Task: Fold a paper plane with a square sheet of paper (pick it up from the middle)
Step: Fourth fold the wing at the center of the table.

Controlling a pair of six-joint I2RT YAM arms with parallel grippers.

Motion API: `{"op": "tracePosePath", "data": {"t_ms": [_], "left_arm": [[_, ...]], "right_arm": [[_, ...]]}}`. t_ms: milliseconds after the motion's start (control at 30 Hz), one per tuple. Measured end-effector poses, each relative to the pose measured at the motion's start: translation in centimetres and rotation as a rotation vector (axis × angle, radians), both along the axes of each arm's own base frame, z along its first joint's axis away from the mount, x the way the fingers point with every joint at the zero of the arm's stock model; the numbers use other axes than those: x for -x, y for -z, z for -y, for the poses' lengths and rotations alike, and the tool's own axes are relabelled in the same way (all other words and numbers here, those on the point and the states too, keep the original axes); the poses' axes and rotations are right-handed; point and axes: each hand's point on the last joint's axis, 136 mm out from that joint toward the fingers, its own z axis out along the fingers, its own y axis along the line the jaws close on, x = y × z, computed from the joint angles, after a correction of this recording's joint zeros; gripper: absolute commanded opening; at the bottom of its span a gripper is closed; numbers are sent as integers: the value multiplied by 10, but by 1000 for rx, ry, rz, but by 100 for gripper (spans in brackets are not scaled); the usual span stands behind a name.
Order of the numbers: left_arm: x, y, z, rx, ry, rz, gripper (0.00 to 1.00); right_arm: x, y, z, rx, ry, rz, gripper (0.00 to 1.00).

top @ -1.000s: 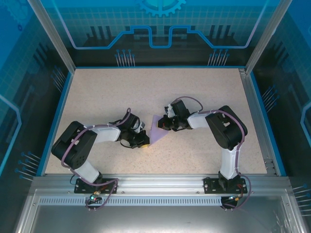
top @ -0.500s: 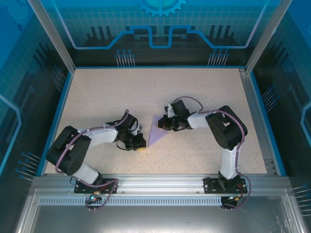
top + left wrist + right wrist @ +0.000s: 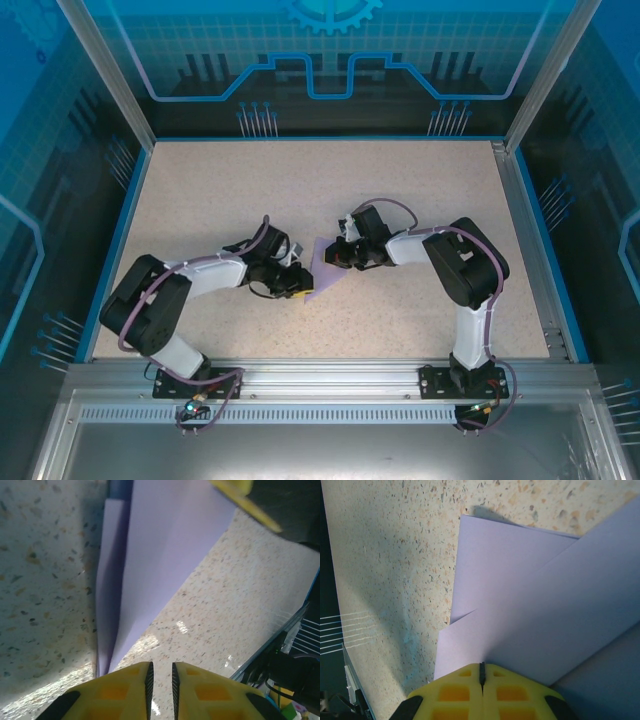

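Observation:
The lavender sheet of paper (image 3: 320, 272) is folded into a pointed, layered wedge at the table's middle. My right gripper (image 3: 336, 256) is shut on its upper right edge; in the right wrist view the paper (image 3: 530, 605) runs straight into the closed yellow jaws (image 3: 482, 669). My left gripper (image 3: 299, 289) is at the wedge's lower left tip. In the left wrist view its jaws (image 3: 161, 672) stand a narrow gap apart over bare table, holding nothing, and the paper (image 3: 160, 555) stretches away just left of them. A yellow finger of the right gripper (image 3: 242, 497) shows at the paper's far end.
The speckled beige tabletop (image 3: 200, 200) is bounded by a blue rim and metal frame posts (image 3: 110, 80). The aluminium base rail (image 3: 320, 385) runs along the near edge. Both arms meet at the middle, elbows out to the sides.
The left gripper drew back to the left from the paper's tip, then returned to it with its jaws parted a little. The right gripper and the paper stayed put.

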Motion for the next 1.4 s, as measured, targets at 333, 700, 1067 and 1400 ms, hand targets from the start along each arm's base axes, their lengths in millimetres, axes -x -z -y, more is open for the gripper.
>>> {"op": "tracePosePath", "data": {"t_ms": [333,700,1067,1400], "left_arm": [[24,27,-19,-113,12,-92,18],[20,7,-21,-90,-16,-16,20],[-2,16,5,-26,-18,-30,20],[7,28,-7,-95,-14,-40,15]], "right_arm": [[0,0,0,0,0,0,4],[0,0,0,0,0,0,4],[0,0,0,0,0,0,4],[0,0,0,0,0,0,4]]}}
